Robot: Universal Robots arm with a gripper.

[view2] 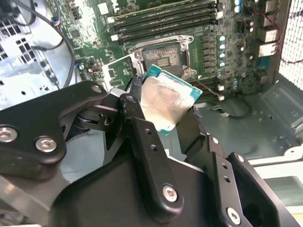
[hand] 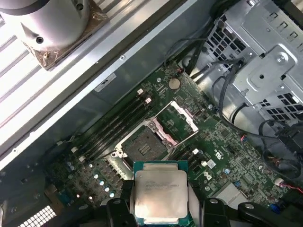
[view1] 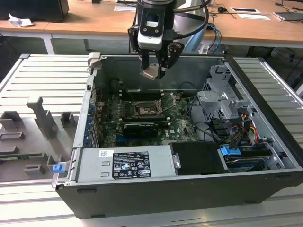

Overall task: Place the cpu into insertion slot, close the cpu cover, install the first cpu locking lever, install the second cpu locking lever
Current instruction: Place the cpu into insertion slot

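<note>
Above the insertion slot (view1: 144, 109), in the exterior view, the gripper (view1: 154, 69) hangs inside the open computer case (view1: 189, 189). It is closed on the cpu (view1: 150, 72), which is tilted and held apart from the motherboard (view1: 180, 125). The case lies on a ribbed grey table (view1: 42, 80).

In the second wrist view, the cpu (view2: 165, 101) is pinched by opposite edges between two black fingers (view2: 137, 127), its dull silver face and green rim in sight. Beyond it the insertion slot (view2: 163, 56) lies bare. The cpu cover (view2: 118, 71) is swung open just beside the slot, and the memory slots (view2: 165, 21) run along the slot's other side.

In the first wrist view, the cpu (hand: 160, 191) sits square in the gripper (hand: 161, 210), near the uncovered insertion slot (hand: 144, 144). The cpu cover (hand: 177, 118) is folded back, touching the slot's edge on the side towards the metal drive cage (hand: 270, 61).
</note>
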